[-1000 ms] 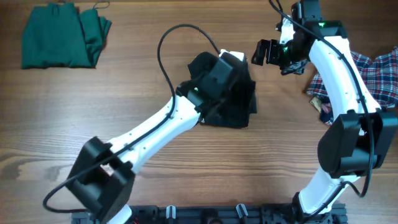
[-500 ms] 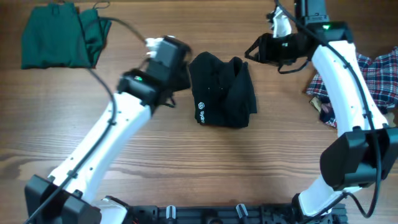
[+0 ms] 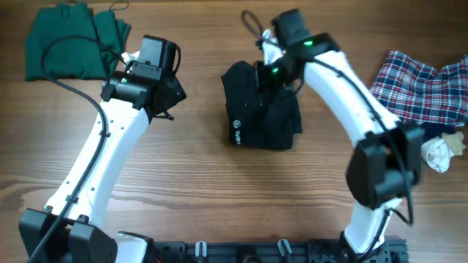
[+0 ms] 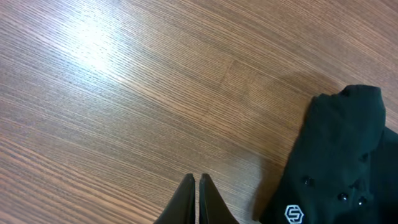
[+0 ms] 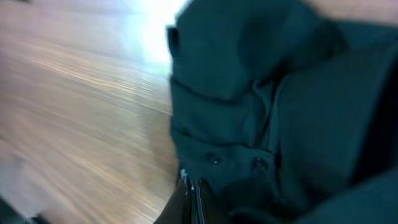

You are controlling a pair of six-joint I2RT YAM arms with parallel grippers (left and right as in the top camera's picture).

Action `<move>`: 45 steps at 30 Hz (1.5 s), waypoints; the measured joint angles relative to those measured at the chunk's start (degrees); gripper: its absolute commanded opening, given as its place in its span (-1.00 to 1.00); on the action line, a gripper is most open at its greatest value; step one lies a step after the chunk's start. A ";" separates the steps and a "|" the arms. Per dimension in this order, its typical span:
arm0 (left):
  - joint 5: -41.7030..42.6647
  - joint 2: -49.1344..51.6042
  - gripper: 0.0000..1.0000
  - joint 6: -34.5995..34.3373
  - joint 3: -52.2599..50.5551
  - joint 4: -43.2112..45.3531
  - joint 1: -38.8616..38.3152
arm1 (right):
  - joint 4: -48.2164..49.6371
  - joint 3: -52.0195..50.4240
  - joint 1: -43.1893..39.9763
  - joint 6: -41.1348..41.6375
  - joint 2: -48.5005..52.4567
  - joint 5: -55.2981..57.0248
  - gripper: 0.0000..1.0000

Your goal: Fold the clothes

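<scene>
Both arms have swung leftward: left end effector (image 4: 196, 180), closed and empty, hangs over the tabletop (image 3: 219, 190) beside the bundled black shirt (image 3: 263, 117); right end effector (image 5: 188, 184), fingers together, hovers above that shirt.

The right wrist view is blurred: the black shirt (image 5: 267, 112) shows only soft folds, and the right claw (image 5: 189, 191) is cut off by the bottom edge. In the left wrist view the shirt runs past the right and bottom edges, and only the left claw (image 4: 196, 182) tips show. Overhead, the green garment (image 3: 69, 44) is cropped at the top edge, the plaid shirt (image 3: 424, 88) at the right edge
</scene>
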 measured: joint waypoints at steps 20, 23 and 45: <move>-0.09 0.22 -0.77 -0.17 0.00 -0.63 0.00 | -7.45 0.00 -5.51 3.87 4.59 20.37 -0.88; -0.09 0.22 -0.77 -0.17 0.00 -0.83 0.00 | -7.76 0.00 -8.09 3.89 4.59 22.93 -0.85; -0.04 2.29 -0.71 -0.20 0.00 -1.09 0.00 | -1.79 0.02 -11.96 -1.36 -6.08 7.93 -0.91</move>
